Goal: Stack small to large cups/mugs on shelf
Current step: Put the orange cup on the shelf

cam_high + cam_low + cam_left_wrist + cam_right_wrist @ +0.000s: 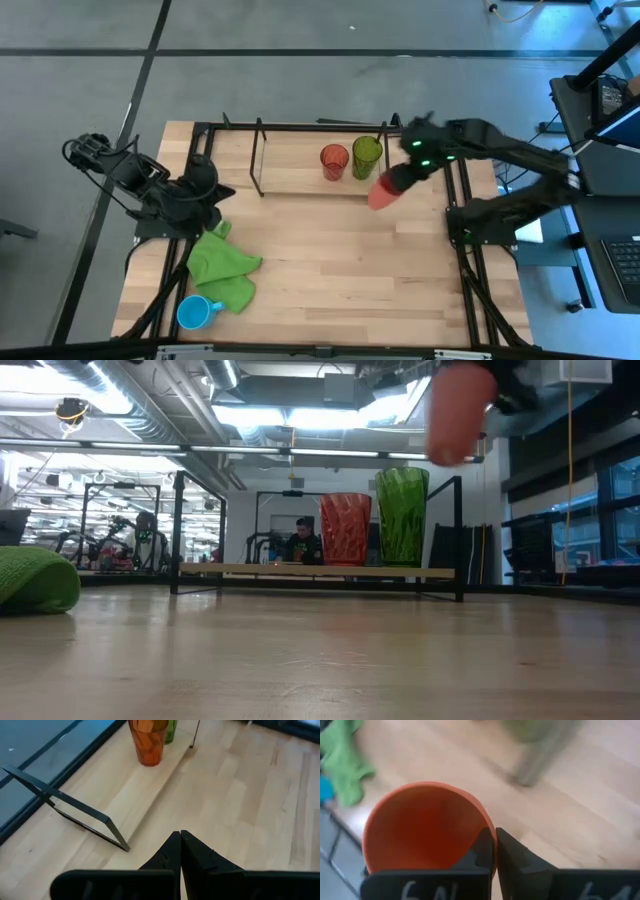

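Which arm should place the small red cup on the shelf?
Right. The right gripper already holds the small red cup in the air beside the shelf, near the green tumbler. The left gripper sits shut at the shelf's far end.

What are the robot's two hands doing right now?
Left gripper: shut, holding nothing.
Right gripper: shut on the small red cup.

Table (330, 260) bears shelf (300, 185), cloth (225, 262), mug (197, 312).

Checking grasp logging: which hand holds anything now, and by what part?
Right hand pinches the small red plastic cup by its rim, one finger inside, lifted beside the shelf. Left hand is shut, empty.
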Tool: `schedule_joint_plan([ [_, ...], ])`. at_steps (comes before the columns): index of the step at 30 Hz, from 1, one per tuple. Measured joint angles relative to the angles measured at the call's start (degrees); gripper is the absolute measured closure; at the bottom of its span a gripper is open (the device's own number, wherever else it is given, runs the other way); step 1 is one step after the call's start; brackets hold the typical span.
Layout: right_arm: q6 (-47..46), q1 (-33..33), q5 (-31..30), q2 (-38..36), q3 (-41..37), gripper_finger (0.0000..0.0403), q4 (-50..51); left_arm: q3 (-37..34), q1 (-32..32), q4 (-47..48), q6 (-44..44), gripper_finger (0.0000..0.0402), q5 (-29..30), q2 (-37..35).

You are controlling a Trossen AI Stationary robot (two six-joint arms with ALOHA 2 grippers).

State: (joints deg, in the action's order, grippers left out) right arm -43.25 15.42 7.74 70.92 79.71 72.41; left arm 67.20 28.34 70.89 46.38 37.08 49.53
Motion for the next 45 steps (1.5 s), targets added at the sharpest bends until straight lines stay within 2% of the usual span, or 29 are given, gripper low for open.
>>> schedule_joint_plan([
  [3, 3.2, -5.2, 0.1, 9.9, 9.6, 0.0396, 0.0, 0.0, 0.0, -0.8, -0.4, 0.0401, 2.0, -0.6],
  [6, 8.9, -7.1, 0.3, 19.8, 18.9, 0.0396, -0.1, 0.0, -0.1, -2.0, -1.8, 0.0401, 3.4, -1.0],
  [12, 20.2, -6.4, 0.3, 36.8, 37.4, 0.0396, 0.6, -0.1, -1.3, -3.9, -2.2, 0.0401, 0.9, -0.3],
  [16, 24.9, -5.2, 0.0, 45.0, 48.5, 0.0396, 1.2, -2.3, -1.3, -8.3, -2.2, 0.0401, -1.5, 0.0],
  [19, 27.7, -4.6, -3.1, 49.7, 55.4, 0.0396, 0.4, -4.7, -1.3, -12.1, -2.2, 0.0401, -1.7, 0.1],
  [21, 28.6, -4.2, -4.6, 50.4, 54.1, 0.0395, -3.2, -6.6, -1.3, -15.9, -2.9, 0.0401, -1.7, 0.3],
  [24, 28.5, -3.7, -5.9, 51.6, 53.0, 0.0395, -3.4, -9.4, -1.3, -20.5, -3.3, 0.0401, -0.7, 0.4],
  [30, 30.4, -4.4, -14.2, 54.3, 52.8, 0.0394, -6.5, -13.6, -3.5, -26.2, -3.5, 0.0401, 2.7, 0.5],
  [35, 29.2, -4.3, -15.5, 56.6, 52.8, 0.0394, -8.7, -14.4, -5.8, -27.4, -4.0, 0.0401, 2.7, 0.4],
  [39, 27.2, -3.3, -13.8, 58.6, 52.8, 0.0394, -8.4, -13.9, -7.9, -28.7, -9.5, 0.0401, 4.5, 0.5],
  [42, 27.1, -3.4, -13.9, 58.9, 52.8, 0.0394, -8.2, -11.5, -11.5, -28.8, -14.5, 0.0401, 8.5, 0.2],
  [45, 27.0, -3.5, -14.0, 58.8, 52.8, 0.0394, -8.5, -9.2, -19.1, -29.2, -19.8, 0.0401, 7.4, -0.7],
])
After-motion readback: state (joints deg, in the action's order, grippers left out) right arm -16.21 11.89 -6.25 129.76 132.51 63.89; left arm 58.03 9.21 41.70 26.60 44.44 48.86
